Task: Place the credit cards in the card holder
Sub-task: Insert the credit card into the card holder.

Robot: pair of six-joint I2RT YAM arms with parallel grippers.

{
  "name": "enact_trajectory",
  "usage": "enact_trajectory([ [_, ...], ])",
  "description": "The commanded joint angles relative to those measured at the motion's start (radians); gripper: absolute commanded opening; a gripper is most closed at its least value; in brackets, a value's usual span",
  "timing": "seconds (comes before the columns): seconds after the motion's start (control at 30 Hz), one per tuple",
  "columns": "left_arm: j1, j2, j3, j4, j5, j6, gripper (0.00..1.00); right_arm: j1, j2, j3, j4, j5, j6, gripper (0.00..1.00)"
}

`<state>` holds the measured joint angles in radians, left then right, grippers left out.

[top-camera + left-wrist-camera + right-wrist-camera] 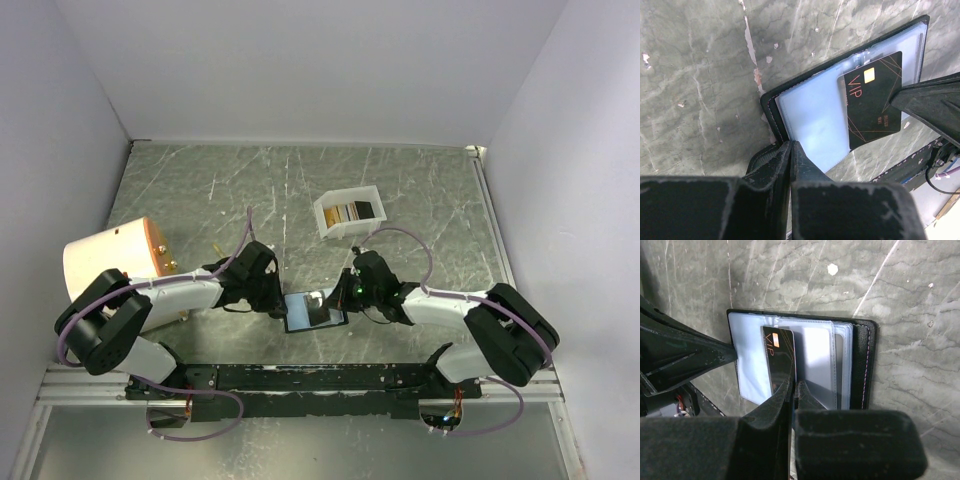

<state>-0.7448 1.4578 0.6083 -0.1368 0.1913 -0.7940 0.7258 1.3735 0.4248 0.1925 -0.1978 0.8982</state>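
The card holder (303, 311) lies open near the table's front edge, black outside (863, 360) with pale blue-grey pockets (810, 115). A black credit card marked VIP (872, 102) lies across its pockets. My right gripper (796, 384) is shut on that card's (777, 357) near edge; in the top view it (344, 297) sits at the holder's right side. At the holder's left side, my left gripper (279, 306) is shut on its edge (791, 144), the fingertips pinching where black cover meets pale lining. More credit cards (352, 211), gold-tan and dark, stand in a white box.
The white box (322, 213) sits behind the holder, mid-table. A tan cylinder (110, 262) lies at the left, beside the left arm. Grey walls close the table on three sides. The black rail (300, 378) holding the arm bases runs along the front.
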Motion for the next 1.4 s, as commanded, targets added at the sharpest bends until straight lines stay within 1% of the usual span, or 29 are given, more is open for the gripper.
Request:
enact_trajectory([
  [0.0, 0.002, 0.026, -0.034, -0.008, -0.081, 0.019, 0.13, -0.019, 0.010, 0.008, -0.037, -0.002, -0.032, 0.00],
  [0.2, 0.001, 0.013, -0.024, -0.028, -0.066, 0.009, 0.15, -0.019, 0.040, -0.007, 0.016, -0.024, -0.007, 0.00],
  [0.43, 0.001, 0.003, -0.036, -0.012, -0.043, -0.005, 0.15, -0.018, 0.054, -0.008, 0.037, -0.032, 0.001, 0.00],
  [0.63, 0.001, 0.000, -0.040, -0.006, -0.039, -0.012, 0.15, 0.005, 0.060, -0.009, 0.045, -0.034, 0.011, 0.00],
  [0.67, 0.001, 0.001, -0.040, -0.006, -0.038, -0.013, 0.16, 0.010, 0.067, -0.006, 0.045, -0.035, 0.009, 0.02],
  [0.73, 0.002, -0.002, -0.041, -0.006, -0.038, -0.014, 0.16, 0.018, 0.074, 0.013, 0.006, -0.028, -0.001, 0.12],
  [0.77, 0.001, -0.003, -0.040, -0.007, -0.039, -0.014, 0.16, 0.017, 0.074, 0.025, -0.027, -0.011, -0.009, 0.14],
  [0.93, 0.001, -0.020, -0.039, -0.015, -0.039, -0.017, 0.19, 0.017, 0.009, 0.047, -0.106, 0.061, -0.042, 0.21],
  [1.03, 0.002, -0.035, -0.044, -0.005, -0.032, -0.024, 0.20, 0.018, 0.002, 0.073, -0.151, 0.084, -0.064, 0.30],
  [1.17, 0.001, -0.035, -0.054, 0.011, -0.023, -0.031, 0.20, 0.017, 0.018, 0.075, -0.135, 0.060, -0.067, 0.33],
  [1.37, 0.002, -0.013, -0.061, 0.021, -0.019, -0.031, 0.20, 0.023, 0.060, 0.087, -0.099, 0.021, -0.070, 0.33],
])
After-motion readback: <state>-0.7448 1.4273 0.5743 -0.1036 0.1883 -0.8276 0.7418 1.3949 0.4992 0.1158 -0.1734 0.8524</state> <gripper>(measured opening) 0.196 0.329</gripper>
